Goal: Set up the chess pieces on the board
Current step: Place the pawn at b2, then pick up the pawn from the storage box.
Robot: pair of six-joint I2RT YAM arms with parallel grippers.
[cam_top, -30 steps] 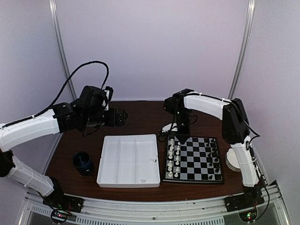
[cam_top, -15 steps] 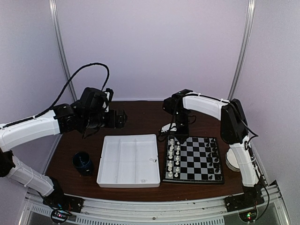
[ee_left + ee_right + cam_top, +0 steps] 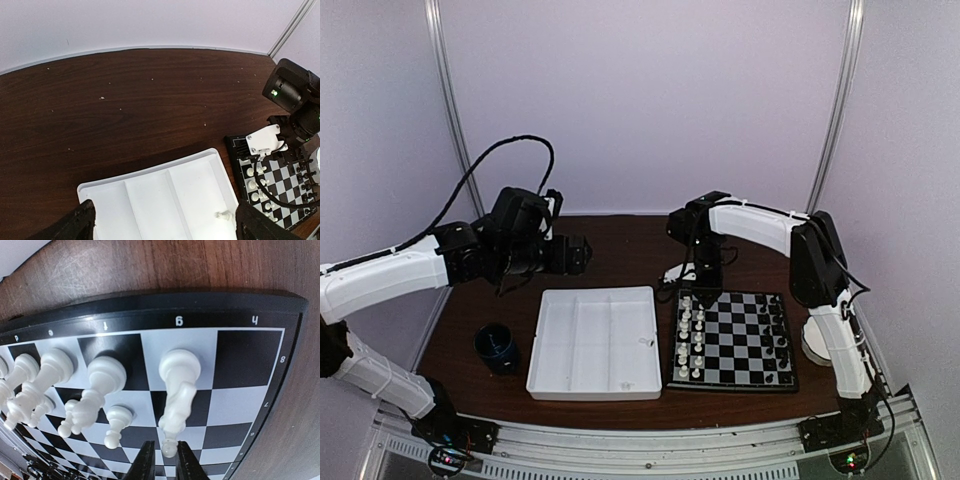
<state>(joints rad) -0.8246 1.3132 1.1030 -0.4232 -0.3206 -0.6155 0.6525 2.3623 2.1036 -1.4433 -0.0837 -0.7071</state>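
The board (image 3: 735,340) lies right of centre, with white chess pieces (image 3: 690,335) in two columns on its left side and black ones (image 3: 778,335) on its right. My right gripper (image 3: 692,290) hangs over the board's far left corner. In the right wrist view its fingertips (image 3: 146,460) stand narrowly apart around the top of a white piece (image 3: 175,390), which stands on the g-file square of the edge row. My left gripper (image 3: 582,252) is wide open and empty above the white tray (image 3: 570,375). Two white pieces lie in the tray.
A dark blue cup (image 3: 497,347) stands left of the tray. A white round object (image 3: 817,340) sits at the board's right, by the right arm. The board's rim (image 3: 200,296) meets bare brown table behind it.
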